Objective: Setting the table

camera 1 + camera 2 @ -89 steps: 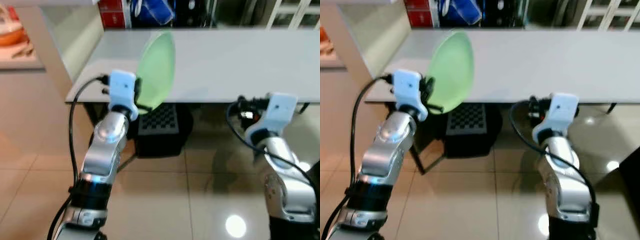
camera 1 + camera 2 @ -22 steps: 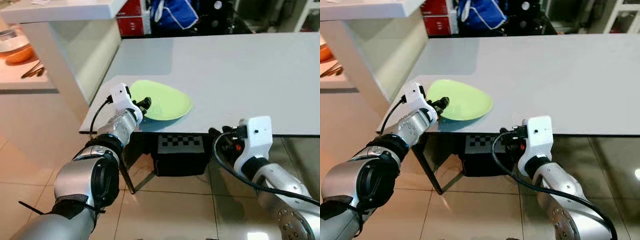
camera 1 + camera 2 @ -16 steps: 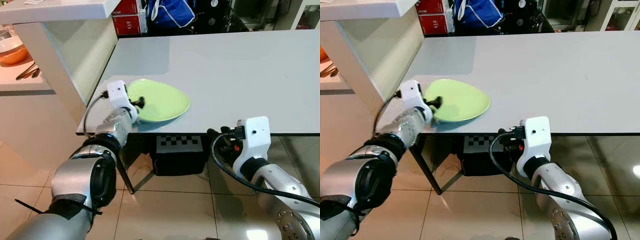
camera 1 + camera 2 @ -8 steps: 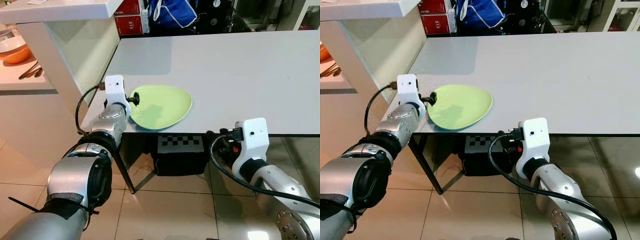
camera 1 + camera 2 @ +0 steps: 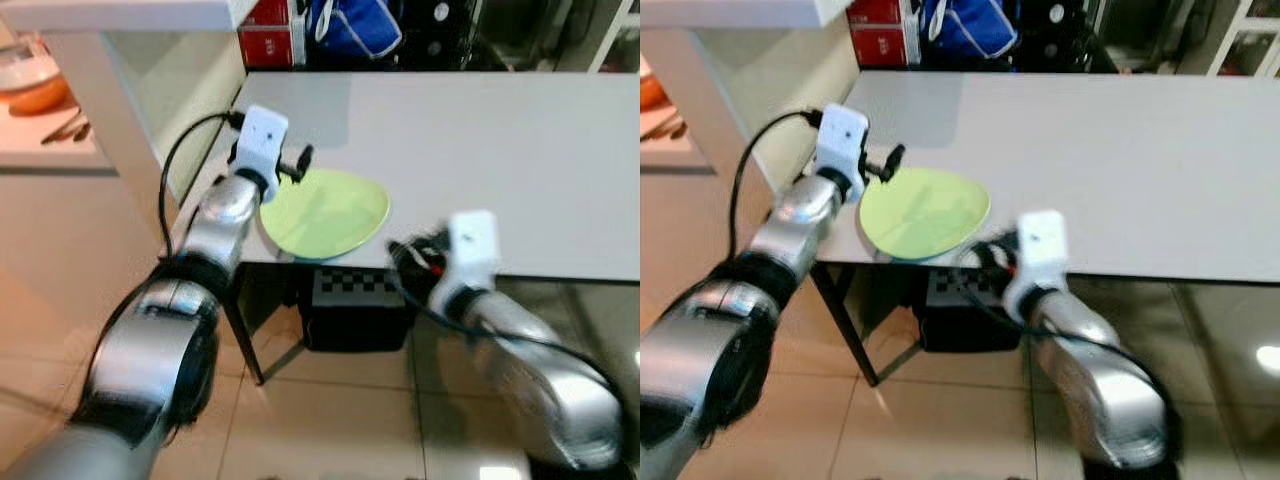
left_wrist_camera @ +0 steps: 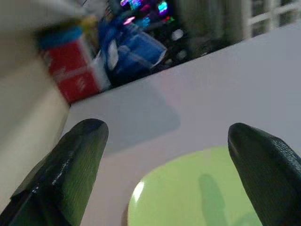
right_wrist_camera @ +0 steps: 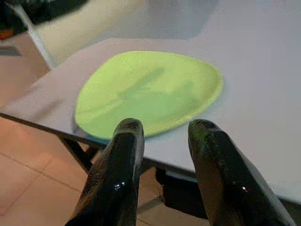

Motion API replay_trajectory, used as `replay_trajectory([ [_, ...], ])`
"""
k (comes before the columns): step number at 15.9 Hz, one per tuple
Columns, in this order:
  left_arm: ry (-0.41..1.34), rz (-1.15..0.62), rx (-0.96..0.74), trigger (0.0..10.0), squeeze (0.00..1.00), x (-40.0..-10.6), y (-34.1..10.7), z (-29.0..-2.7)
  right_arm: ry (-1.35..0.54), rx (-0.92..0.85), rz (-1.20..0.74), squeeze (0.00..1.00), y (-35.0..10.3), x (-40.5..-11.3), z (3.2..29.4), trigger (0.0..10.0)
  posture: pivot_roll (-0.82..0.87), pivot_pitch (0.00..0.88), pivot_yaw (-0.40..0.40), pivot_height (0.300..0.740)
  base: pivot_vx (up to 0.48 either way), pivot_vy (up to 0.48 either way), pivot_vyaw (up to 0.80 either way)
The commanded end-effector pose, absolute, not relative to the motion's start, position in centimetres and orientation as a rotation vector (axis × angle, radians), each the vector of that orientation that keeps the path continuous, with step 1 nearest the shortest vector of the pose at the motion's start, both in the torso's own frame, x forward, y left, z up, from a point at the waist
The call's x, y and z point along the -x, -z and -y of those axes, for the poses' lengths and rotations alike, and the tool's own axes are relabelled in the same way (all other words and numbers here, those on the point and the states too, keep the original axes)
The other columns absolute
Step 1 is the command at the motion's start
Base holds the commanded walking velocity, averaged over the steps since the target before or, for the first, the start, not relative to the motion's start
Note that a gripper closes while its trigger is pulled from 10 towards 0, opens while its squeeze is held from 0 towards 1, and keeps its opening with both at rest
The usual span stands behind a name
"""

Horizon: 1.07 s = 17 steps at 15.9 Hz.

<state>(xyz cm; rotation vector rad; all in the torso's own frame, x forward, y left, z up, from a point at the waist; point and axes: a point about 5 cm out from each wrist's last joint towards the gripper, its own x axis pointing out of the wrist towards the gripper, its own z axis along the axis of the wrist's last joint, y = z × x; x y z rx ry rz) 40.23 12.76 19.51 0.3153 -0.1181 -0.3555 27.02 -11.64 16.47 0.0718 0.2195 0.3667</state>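
Green plate (image 5: 325, 213) lies flat at the tabletop (image 5: 500, 150) edge; judged rigid, light, slippery, best pinched at its rim. Left tool (image 6: 167, 155) spread wide above it; right tool (image 7: 162, 141) slightly parted, empty, near the rim.

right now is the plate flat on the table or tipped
Flat: the plate lies on the table near its edge, left gripper open above it.

A grey table (image 5: 520, 150) stands on glossy beige floor tiles (image 5: 330, 420) beside a white counter (image 5: 130, 15).

The plate (image 7: 150, 92) looks smooth, matt green plastic near the table's (image 5: 520, 150) front left corner; the table is matt grey, the floor tiles (image 5: 330, 420) glossy.
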Motion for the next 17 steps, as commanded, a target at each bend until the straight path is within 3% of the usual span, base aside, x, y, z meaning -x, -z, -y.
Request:
replay_trajectory([
  [1, 0.401, 0.113, -0.376, 10.0, 0.0, -39.7, -19.0, -13.4, -0.377, -0.062, -0.217, 0.0, -16.3, -27.6, 11.3, 10.0, -0.09, 0.0, 0.051, 0.74, 0.0, 0.0, 0.0],
  [2, 0.43, 0.082, -0.482, 10.0, 0.0, -37.8, -17.6, -15.7, -0.389, -0.032, -0.243, 0.0, -15.7, -29.5, 10.4, 10.0, -0.06, 0.0, 0.038, 0.74, 0.0, 0.0, 0.0],
  [7, 0.48, 0.022, -0.523, 10.0, 0.0, -34.0, -17.5, -18.7, -0.425, 0.062, -0.349, 0.0, -13.0, -33.4, 8.7, 10.0, 0.0, 0.0, 0.023, 0.74, 0.0, 0.0, 0.0],
  [11, 0.535, -0.019, -0.531, 10.0, 0.0, -31.8, -18.0, -18.4, -0.423, 0.095, -0.383, 0.0, -11.8, -35.8, 7.5, 10.0, 0.04, 0.0, 0.028, 0.74, 0.0, 0.0, 0.0],
  [17, 0.546, -0.078, -0.534, 10.0, 0.0, -30.6, -18.2, -18.5, -0.395, 0.11, -0.431, 0.0, -10.6, -36.9, 6.8, 10.0, 0.05, 0.008, 0.04, 0.74, 0.0, 0.0, 0.0],
])
